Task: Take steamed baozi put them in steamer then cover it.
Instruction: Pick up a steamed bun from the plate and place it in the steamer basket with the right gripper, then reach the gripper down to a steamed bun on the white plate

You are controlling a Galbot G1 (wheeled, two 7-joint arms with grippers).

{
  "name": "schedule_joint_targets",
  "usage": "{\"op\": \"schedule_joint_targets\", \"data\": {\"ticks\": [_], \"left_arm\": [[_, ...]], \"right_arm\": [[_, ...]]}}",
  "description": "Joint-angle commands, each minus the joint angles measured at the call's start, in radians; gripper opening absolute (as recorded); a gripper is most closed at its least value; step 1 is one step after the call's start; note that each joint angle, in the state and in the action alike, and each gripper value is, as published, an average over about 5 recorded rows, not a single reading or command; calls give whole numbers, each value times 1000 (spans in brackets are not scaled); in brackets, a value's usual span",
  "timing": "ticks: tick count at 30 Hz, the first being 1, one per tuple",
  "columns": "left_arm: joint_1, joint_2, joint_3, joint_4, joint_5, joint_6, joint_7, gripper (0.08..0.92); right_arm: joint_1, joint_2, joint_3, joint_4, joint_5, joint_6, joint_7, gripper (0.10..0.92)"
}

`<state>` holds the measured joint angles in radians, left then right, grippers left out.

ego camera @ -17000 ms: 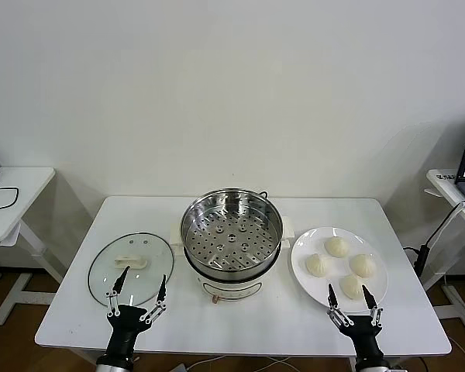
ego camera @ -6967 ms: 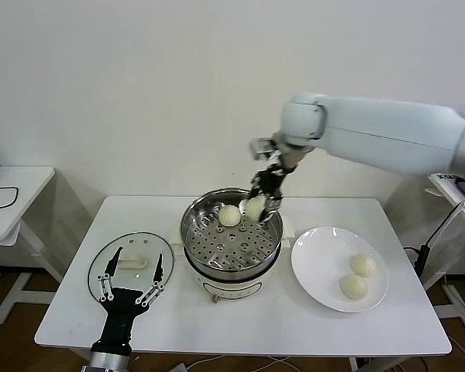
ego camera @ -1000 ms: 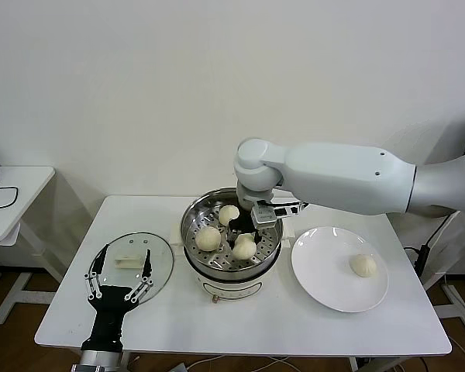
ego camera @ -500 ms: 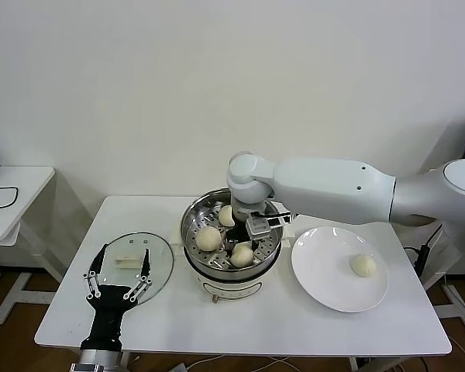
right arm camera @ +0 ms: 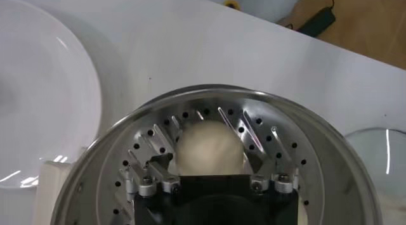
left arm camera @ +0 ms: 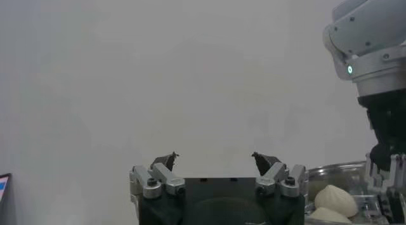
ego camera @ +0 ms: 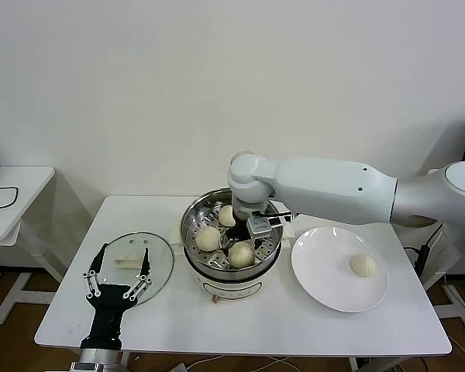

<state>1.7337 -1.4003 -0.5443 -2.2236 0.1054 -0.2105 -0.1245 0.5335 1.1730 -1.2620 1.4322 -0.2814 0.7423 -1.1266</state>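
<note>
My right end effector (ego camera: 242, 235) is hanging released over a baozi (ego camera: 241, 253) inside the steamer (ego camera: 273, 218); my left end effector (ego camera: 116, 275) is idling released by the cover (ego camera: 132, 262) near the worktop's (ego camera: 256, 322) left edge

A plain white wall (ego camera: 139, 93) backs the white table (ego camera: 240, 318) on wooden floor (ego camera: 8, 302).
</note>
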Motion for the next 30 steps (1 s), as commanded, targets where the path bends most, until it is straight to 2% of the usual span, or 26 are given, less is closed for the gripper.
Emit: {"op": "schedule_joint_targets", "data": {"ticks": [1,4,8,12,18,24,30], "left_arm": [[-1,1,0,-2,0,4,0,823],[-2,3,1,-3,1,6,0,823],[-1,5,5,-5,2,7,0,823],[-1,8,9,-6,3,6,0,823],[-3,11,12,-8,3,7,0,823],[-3,13,11,-13,3,12,0,823],[1,11,9,-17,4,15,-1,823]], "right_arm": [[49,-104,115,-11,120,-74,-49,823],[98,-183,120,-51,274,-208,-69,823],[185,-300,15,-136,571,-509,-60,823],[189,-398,-29,-242,703,-709,-75,823],[97,-492,-46,-385,680,-780,-97,823],[-76,-523,-27,-485,560,-730,-91,823],[-213,-512,30,-520,484,-697,-62,823]]}}
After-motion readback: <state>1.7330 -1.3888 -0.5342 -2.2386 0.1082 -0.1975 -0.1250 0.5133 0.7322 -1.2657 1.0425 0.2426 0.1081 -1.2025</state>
